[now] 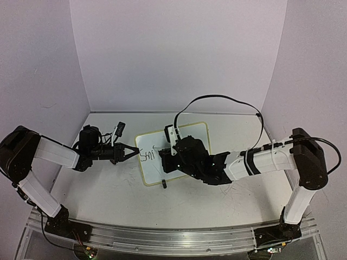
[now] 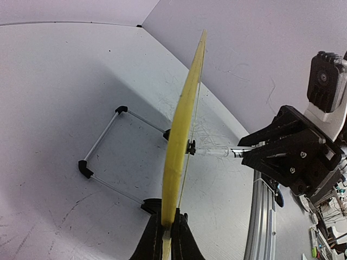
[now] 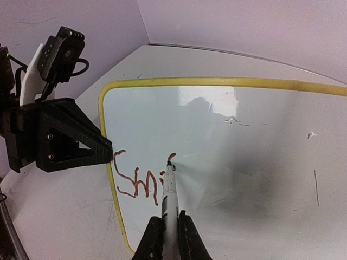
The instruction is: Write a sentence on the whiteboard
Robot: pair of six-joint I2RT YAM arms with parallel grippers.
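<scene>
The whiteboard [image 1: 187, 131] is being steadied mid-table [image 1: 108, 189], toward the far edge, with the left jaws clenched on its left rim. A marker [image 3: 169, 189] is being grasped by the right jaws, tip touching the board after "Smi" of the sentence [image 3: 138, 181]. The board is being judged light, thin, stiff and slick, apt to slide when pressed. A rim hold is being favoured.

glossy whiteboard [image 3: 260, 151], scuffed matt tabletop [image 1: 97, 187]

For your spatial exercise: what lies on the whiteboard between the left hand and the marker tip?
The red handwritten letters "Smi", clearest in the right wrist view.
</scene>
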